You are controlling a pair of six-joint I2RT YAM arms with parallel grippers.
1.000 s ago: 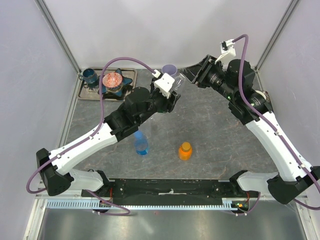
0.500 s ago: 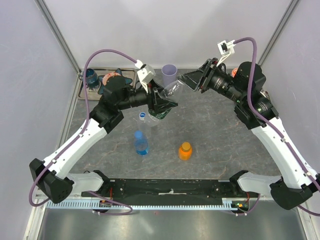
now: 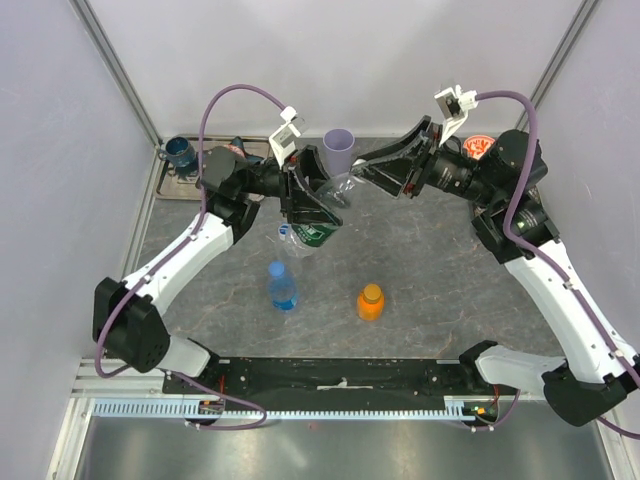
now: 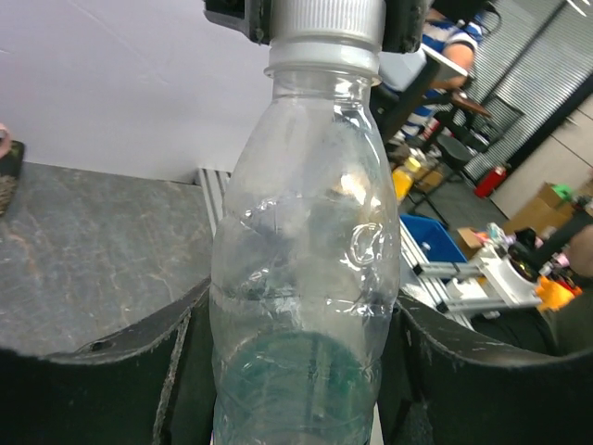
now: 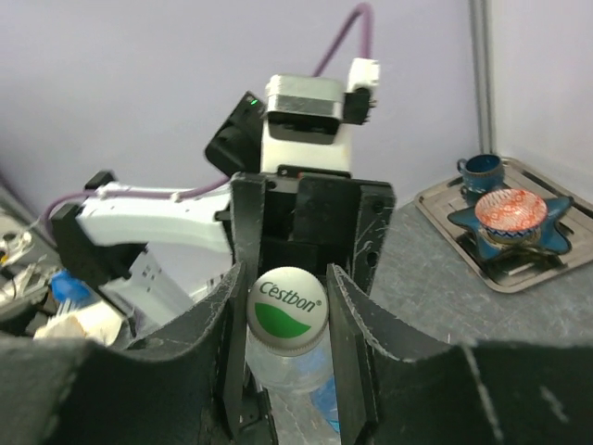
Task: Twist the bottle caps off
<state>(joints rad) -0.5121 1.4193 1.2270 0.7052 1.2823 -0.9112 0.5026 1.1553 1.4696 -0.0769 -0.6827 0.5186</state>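
Observation:
My left gripper is shut on the body of the clear bottle with the green label and holds it tilted above the table. In the left wrist view the bottle fills the space between my fingers. My right gripper is shut on its white-and-green cap, with a finger on each side; the cap also shows in the left wrist view. The blue bottle and the orange bottle stand capped near the front. Another clear bottle's white cap shows under my left gripper.
A lilac cup stands at the back, just behind the held bottle. A tray at the back left holds a teal cup; the right wrist view shows a patterned bowl on it.
My left arm has drawn back, lifting and tilting the green-label bottle. My right gripper has risen, still shut on its cap.

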